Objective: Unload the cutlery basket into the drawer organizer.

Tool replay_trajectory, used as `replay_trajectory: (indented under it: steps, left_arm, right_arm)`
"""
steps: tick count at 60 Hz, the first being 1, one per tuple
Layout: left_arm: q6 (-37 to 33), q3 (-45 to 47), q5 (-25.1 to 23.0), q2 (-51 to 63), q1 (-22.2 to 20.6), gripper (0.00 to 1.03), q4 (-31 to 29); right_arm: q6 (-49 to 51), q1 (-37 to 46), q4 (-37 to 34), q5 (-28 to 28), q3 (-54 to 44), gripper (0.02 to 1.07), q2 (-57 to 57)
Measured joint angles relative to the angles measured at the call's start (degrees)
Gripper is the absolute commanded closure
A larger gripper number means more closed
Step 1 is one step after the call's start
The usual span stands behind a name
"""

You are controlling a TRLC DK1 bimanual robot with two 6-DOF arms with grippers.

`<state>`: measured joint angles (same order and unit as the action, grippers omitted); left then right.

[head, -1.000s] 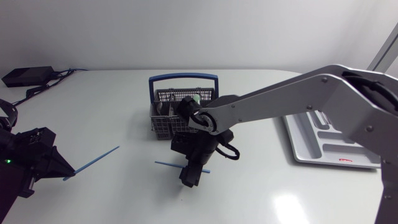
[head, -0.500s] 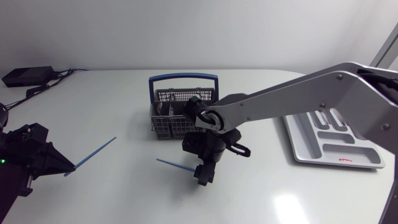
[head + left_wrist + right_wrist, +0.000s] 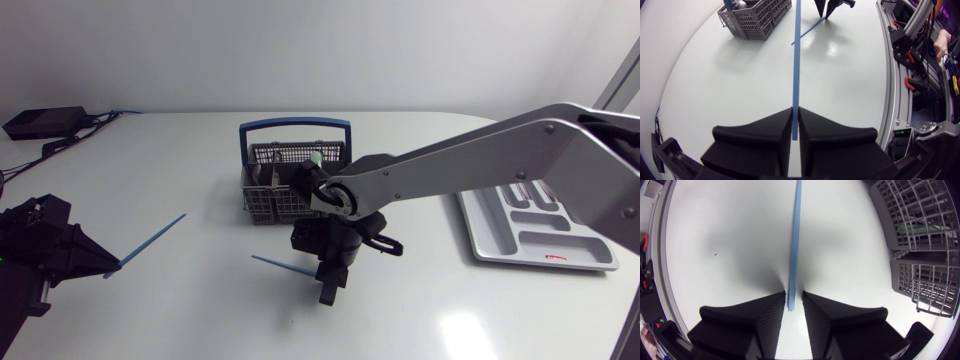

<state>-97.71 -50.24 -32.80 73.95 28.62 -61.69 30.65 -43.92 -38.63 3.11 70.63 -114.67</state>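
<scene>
While left hand (image 3: 795, 112) is pinching blue stick (image 3: 796, 60) by its end (long lever), we are fearing it twisting loose. Right hand (image 3: 794, 297) at second blue stick (image 3: 796, 230): hold, cannot tell. Both are showing outside cutlery basket (image 3: 268, 195), well apart from drawer organizer (image 3: 500, 240).

Cutlery basket (image 3: 262, 196), drawer organizer (image 3: 560, 238), two blue sticks.
Grey basket upright mid-table, organizer at right; left stick (image 3: 150, 243) well apart, right stick (image 3: 275, 264) near the basket.
</scene>
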Motion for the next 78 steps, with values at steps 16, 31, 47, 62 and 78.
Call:
replay_trajectory:
  steps: [16,31,47,62,78]
  left_arm:
    - [0.2,0.7,-1.3,-2.9,0.3,1.0,-0.4]
    - [1.8,0.7,-1.9,-6.0,0.0,1.0,-1.4]
    - [3.7,0.8,-2.6,-9.2,-1.2,1.0,-1.8]
    - [6.7,0.8,-3.0,-11.4,-4.1,1.0,-1.9]
    - [7.8,1.8,-3.0,-12.4,-5.2,1.0,-1.9]
  right_arm:
    - [0.0,-0.9,4.2,0.3,-5.1,0.92,3.3]
    - [0.0,-1.9,4.9,3.3,-13.7,0.93,10.0]
    - [-0.2,-1.6,4.2,4.3,-23.6,0.93,18.5]
    - [-0.7,1.9,0.7,4.3,-31.8,0.93,27.2]
    - [-0.6,9.3,-0.6,4.3,-34.3,0.93,34.2]
